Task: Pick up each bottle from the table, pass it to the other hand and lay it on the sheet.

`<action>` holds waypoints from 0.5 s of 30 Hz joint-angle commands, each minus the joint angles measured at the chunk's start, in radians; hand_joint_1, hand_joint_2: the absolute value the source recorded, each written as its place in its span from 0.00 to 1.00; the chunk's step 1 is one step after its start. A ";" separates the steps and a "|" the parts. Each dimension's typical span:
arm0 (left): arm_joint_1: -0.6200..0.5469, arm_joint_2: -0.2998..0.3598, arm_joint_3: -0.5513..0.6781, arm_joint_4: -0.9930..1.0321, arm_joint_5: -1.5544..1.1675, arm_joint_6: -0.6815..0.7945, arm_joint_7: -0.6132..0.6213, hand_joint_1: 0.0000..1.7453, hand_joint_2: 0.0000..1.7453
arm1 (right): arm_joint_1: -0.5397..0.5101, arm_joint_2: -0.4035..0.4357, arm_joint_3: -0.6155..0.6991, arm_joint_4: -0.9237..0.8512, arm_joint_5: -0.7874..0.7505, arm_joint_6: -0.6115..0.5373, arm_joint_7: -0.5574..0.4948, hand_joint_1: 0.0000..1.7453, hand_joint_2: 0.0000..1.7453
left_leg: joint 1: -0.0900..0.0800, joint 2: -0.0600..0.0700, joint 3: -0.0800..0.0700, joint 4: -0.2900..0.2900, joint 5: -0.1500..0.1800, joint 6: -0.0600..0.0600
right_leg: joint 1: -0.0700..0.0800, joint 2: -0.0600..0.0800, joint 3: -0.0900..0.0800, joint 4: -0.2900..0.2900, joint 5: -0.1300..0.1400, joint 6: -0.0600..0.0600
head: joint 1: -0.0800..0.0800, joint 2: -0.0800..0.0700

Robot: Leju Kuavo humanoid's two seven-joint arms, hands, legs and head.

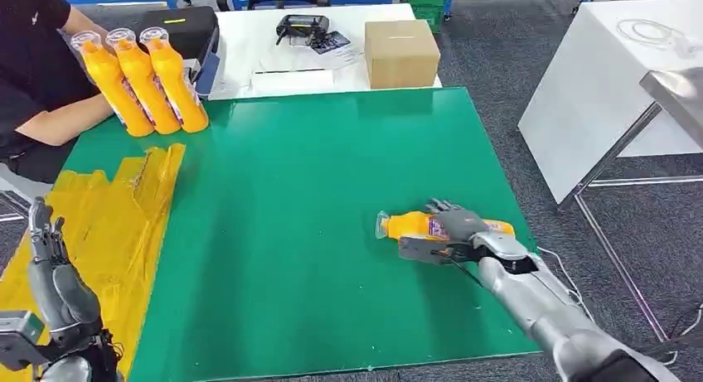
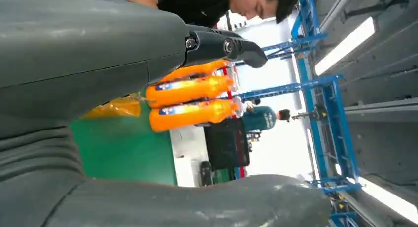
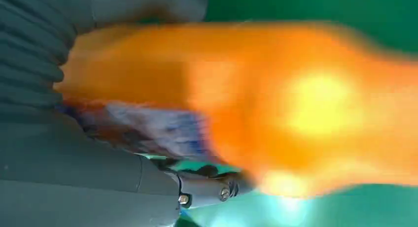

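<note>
1 bottle point(image 1: 439, 226) lies on its side on the green mat point(image 1: 315, 216), toward the mat's right edge and nearer its front than its back; its cap end points in toward the mat's middle and its long axis runs across the mat, side to side. Your right hand point(image 1: 454, 229) is over the bottle's middle with fingers draped across it and the thumb under the near side; the right wrist view shows the orange body hard against the palm, so judge it held, though you cannot tell whether it has left the mat.

Your left hand point(image 1: 51, 270) stands upright over the yellow sheet point(image 1: 116, 224) on the mat's left part, fingers apart and holding nothing; it is well apart from the bottle, with much of the width of the mat between them. The handover turns on that gap: the bottle must travel cap-first toward the mat's left edge, and the open green between gives you room.

3 more bottles point(image 1: 145, 79) stand at the mat's back left corner, beside a person's arm point(image 1: 58, 121); keep the left hand below them. The right edge of the mat is close behind the grasp; lift before you swing.
</note>
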 commanded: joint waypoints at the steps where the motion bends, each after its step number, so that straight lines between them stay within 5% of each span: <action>1: -0.009 0.037 0.002 0.078 0.028 0.000 0.000 0.00 0.00 | 0.003 0.102 0.047 0.179 -0.038 0.002 -0.016 1.00 1.00 | 0.001 -0.001 -0.002 -0.002 0.003 0.000 | 0.001 -0.003 -0.001 -0.003 0.003 -0.001 | 0.000 0.000; 6: 0.031 0.048 0.048 0.059 0.065 -0.020 -0.015 0.00 0.00 | 0.001 0.151 0.053 0.166 -0.042 0.002 -0.006 1.00 1.00 | 0.001 0.002 -0.002 -0.002 0.003 0.000 | 0.001 0.000 -0.001 -0.003 0.004 -0.001 | 0.000 0.000; 8: 0.046 0.057 0.092 0.052 0.090 -0.047 -0.015 0.00 0.00 | -0.011 0.202 0.064 0.185 -0.037 -0.009 0.008 1.00 1.00 | 0.001 0.004 0.002 -0.002 0.001 0.000 | 0.001 0.003 0.012 -0.002 0.002 -0.001 | 0.001 0.000; 12: 0.054 0.081 0.236 0.047 0.139 -0.138 -0.015 0.00 0.00 | -0.098 0.353 0.081 0.256 -0.047 -0.026 0.026 1.00 1.00 | 0.001 0.011 0.004 -0.001 0.000 -0.001 | 0.001 0.010 0.011 -0.001 0.002 -0.001 | 0.000 0.000; 15: 0.051 0.083 0.283 0.049 0.147 -0.170 -0.015 0.00 0.00 | -0.118 0.392 0.068 0.258 -0.068 -0.038 0.029 1.00 1.00 | 0.002 0.017 0.000 -0.002 0.000 -0.002 | 0.003 0.016 0.007 0.001 0.004 -0.002 | 0.000 0.000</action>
